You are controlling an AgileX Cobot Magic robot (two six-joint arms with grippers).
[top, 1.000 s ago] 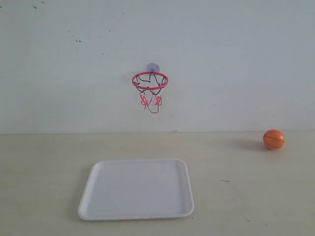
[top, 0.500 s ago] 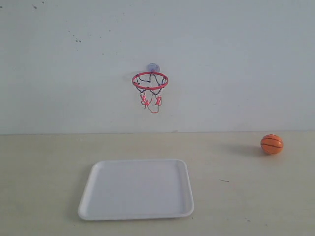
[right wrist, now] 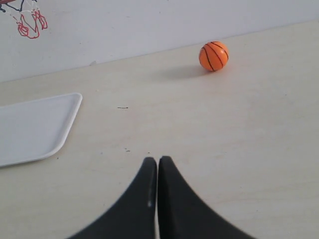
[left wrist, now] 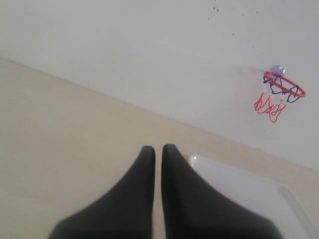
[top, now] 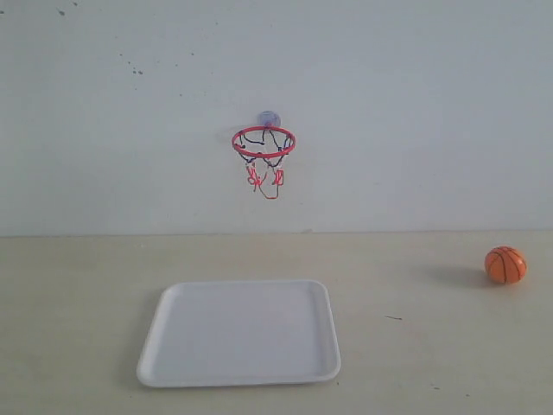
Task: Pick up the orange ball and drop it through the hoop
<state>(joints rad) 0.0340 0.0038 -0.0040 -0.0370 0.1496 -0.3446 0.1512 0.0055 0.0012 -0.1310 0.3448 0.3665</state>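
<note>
A: Exterior view?
B: The orange ball [top: 505, 264] sits on the counter [top: 432, 346] at the frame's far right. The hoop [top: 263, 142] hangs upper centre, above a white tray [top: 238, 332]. Pickup looks unstarted.
A: Left wrist view?
B: The left fingers [left wrist: 149, 152] are pressed together, empty.
A: Right wrist view?
B: The right fingers [right wrist: 150, 164] are pressed together too, with the ball [right wrist: 214, 56] well apart from them. They'd need to spread and reach. No readable writing.
</note>
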